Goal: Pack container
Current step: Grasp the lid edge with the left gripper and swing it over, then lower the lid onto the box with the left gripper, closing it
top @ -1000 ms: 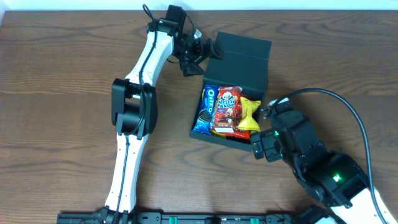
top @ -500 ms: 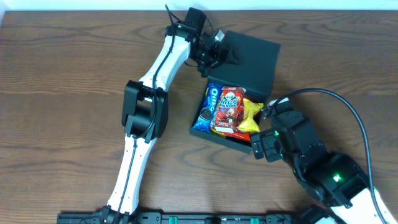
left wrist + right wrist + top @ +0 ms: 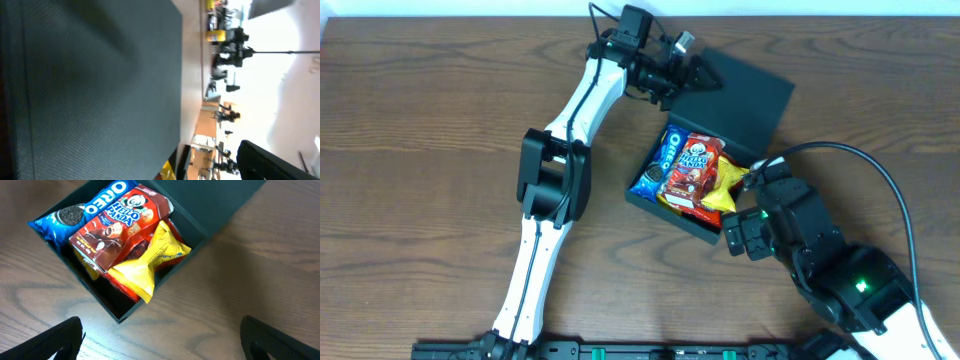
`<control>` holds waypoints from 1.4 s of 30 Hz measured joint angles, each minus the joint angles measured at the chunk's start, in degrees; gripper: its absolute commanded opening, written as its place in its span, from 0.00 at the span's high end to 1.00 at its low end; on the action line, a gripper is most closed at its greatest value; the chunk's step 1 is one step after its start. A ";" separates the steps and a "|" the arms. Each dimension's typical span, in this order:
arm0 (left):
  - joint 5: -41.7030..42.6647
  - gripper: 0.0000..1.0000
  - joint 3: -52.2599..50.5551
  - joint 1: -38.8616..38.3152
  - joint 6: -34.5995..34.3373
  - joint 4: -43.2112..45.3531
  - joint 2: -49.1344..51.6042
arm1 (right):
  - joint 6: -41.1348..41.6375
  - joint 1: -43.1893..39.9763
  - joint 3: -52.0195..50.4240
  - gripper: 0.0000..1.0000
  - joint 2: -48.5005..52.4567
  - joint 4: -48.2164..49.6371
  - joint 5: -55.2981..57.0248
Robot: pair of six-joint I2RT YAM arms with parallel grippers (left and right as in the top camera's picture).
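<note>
The container (image 3: 670, 216) is a dark teal box standing open, its flip lid (image 3: 750, 100) leaning back to the far right. Inside lie a blue Oreo packet (image 3: 660, 165), a red Hello Panda packet (image 3: 692, 168) and a yellow packet (image 3: 728, 185). My left gripper (image 3: 696, 66) is at the lid's far left corner. In the left wrist view the lid (image 3: 90, 90) fills the left half of the frame, with one finger (image 3: 270, 160) well apart from its edge. My right gripper (image 3: 744, 218) is open and empty by the box's near right corner. Its wrist view looks down on the box (image 3: 170, 280) and packets (image 3: 120, 225).
The wooden table (image 3: 420, 150) runs wide to the left and front. The left arm (image 3: 555, 130) stretches from the front edge up to the box. A black cable (image 3: 880, 180) loops over the table at the right, above the right arm.
My left gripper has moved right along the lid. The whole box has turned clockwise and shifted right. The right arm has not moved.
</note>
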 measured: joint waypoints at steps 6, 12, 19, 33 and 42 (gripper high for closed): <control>2.93 0.04 0.00 0.68 1.49 0.17 0.11 | 0.00 0.00 0.00 0.01 0.00 0.00 0.00; 2.36 0.04 0.00 1.66 3.91 -4.00 0.07 | 0.02 0.00 0.00 0.01 0.00 0.00 0.00; -7.98 0.04 -0.07 2.60 13.70 -19.26 -2.97 | 0.09 0.00 0.00 0.01 0.00 0.11 0.00; -12.37 0.04 -0.07 2.58 21.22 -21.81 -9.16 | 0.28 0.00 0.00 0.01 0.00 0.59 0.00; -14.88 0.04 -0.07 2.62 25.92 -25.92 -11.85 | 0.28 0.00 0.00 0.01 0.00 1.29 0.00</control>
